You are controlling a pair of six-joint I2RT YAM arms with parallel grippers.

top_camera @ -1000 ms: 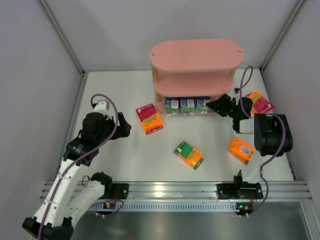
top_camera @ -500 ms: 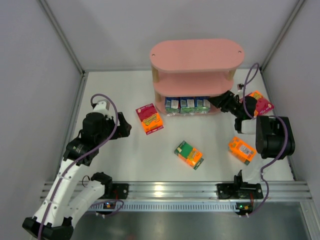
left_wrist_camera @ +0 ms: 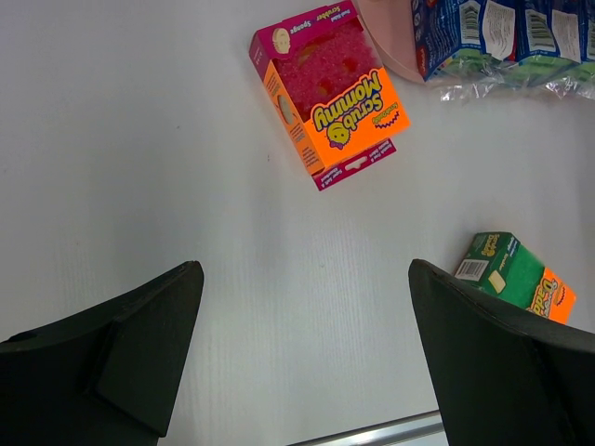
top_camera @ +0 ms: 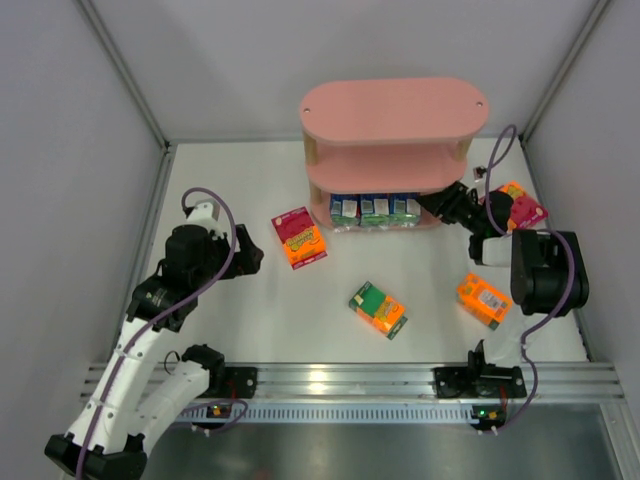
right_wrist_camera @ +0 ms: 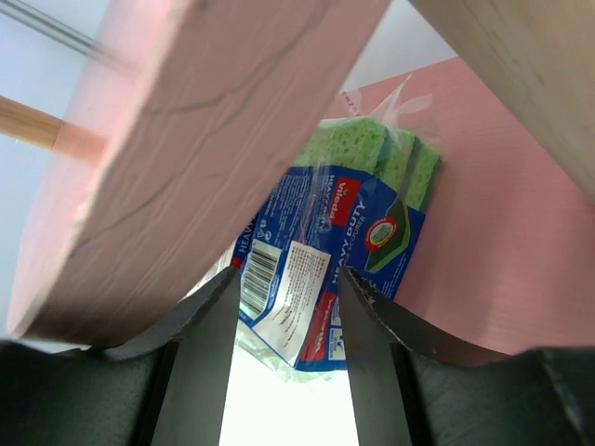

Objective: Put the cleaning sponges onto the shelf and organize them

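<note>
Cleaning sponges: blue-and-white Vileda packs (top_camera: 375, 209) line the bottom tier of the pink shelf (top_camera: 390, 110). The right gripper (right_wrist_camera: 286, 283), its fingers narrowly parted, faces the end pack. The Scrub Mommy pack (left_wrist_camera: 330, 93) and the green-and-orange pack (top_camera: 378, 308) lie on the table (top_camera: 250, 180). The left gripper (left_wrist_camera: 307, 372) is spread wide, holding nothing.
</note>
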